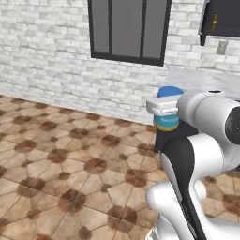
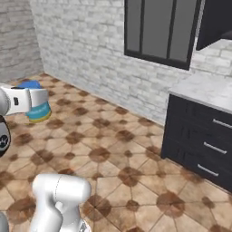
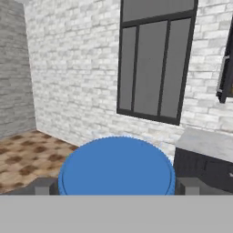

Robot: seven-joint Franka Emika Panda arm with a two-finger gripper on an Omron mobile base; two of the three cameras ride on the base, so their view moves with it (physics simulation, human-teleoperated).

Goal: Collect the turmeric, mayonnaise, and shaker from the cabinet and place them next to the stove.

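Note:
The mayonnaise point(image 3: 117, 164) fills the lower hand view with its blue lid, a dark fingertip point(image 3: 45, 186) pressed at each side. My gripper point(image 1: 164, 107) is shut on the jar and holds it in the air above the tiled floor. The jar's blue body with its yellow band point(image 1: 166, 123) shows under the hand. From the right base view the gripper point(image 2: 34, 100) and the mayonnaise point(image 2: 38, 113) sit at the far left. The black cabinet point(image 1: 225, 18) hangs at the upper right with the slim amber turmeric point(image 1: 214, 22) inside. The shaker and the stove are out of view.
A dark drawer unit with silver handles point(image 2: 204, 136) and a pale counter top point(image 2: 208, 88) stands to the right against the white brick wall. A dark-framed window point(image 1: 129, 28) is in that wall. Brown tiled floor point(image 1: 56, 154) stretches to the left.

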